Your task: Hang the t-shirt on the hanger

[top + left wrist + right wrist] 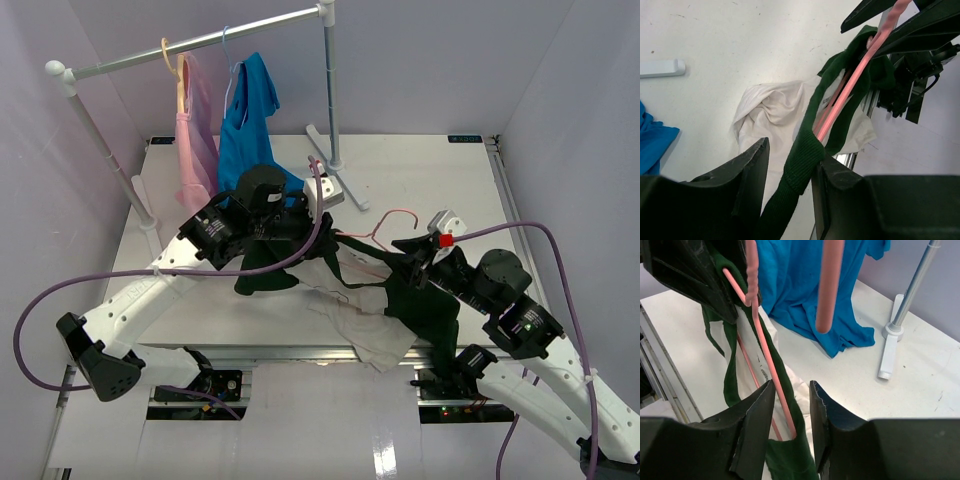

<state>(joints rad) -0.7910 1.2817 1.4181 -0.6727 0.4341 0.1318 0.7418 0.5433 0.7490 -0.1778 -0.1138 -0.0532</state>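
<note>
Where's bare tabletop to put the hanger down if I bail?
Bare table at the far right, between the rack foot and the right edge; also a near-left strip beside the left arm. The centre is crowded with t-shirt and hanger.

The t-shirt (775, 112) is shown as soft, creased cloth. The hanger (850, 85) is coated in smooth matt pink. The fingers (752, 430) are seen as matt black plastic. Satin metal is seen in the rail (130, 58) at eleven o'clock.
</note>
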